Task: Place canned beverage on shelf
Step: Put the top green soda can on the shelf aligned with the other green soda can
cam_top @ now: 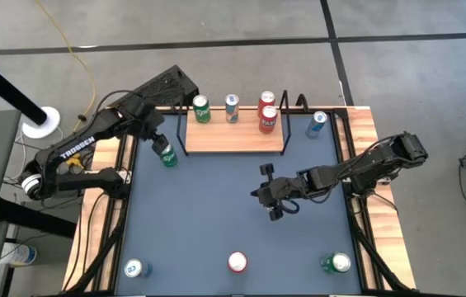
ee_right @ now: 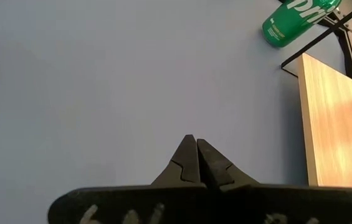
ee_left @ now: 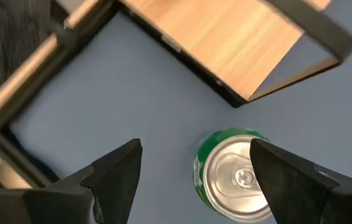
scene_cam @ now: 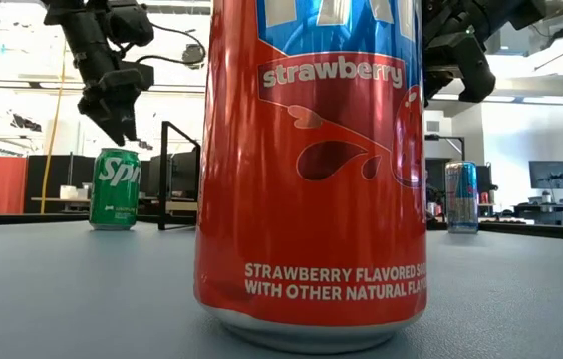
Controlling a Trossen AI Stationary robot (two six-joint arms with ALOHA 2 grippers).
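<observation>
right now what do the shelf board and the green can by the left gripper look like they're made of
Shelf board: light wood or wood-look laminate, matte, with visible straight grain; its end frames look like black metal wire. Green can: metal, likely aluminium, judging by its bare shiny silver top with pull tab and glossy green printed side.

Small rectangular light-wood shelf board [cam_top: 234,139]: smooth pale grain is shown, framed by thin black metal wire ends [cam_top: 284,104].
Large table, matt dark grey-blue top [cam_top: 216,214]: edged in light bare wood [cam_top: 370,132].
Green cylindrical metal can [ee_left: 233,175]: glossy painted wall, brushed silver lid.
Red strawberry soda can [scene_cam: 311,170]: glossy, with a reflective metal base rim.
Dark gripper fingers [ee_left: 119,171]: matt black plastic is seen.
</observation>
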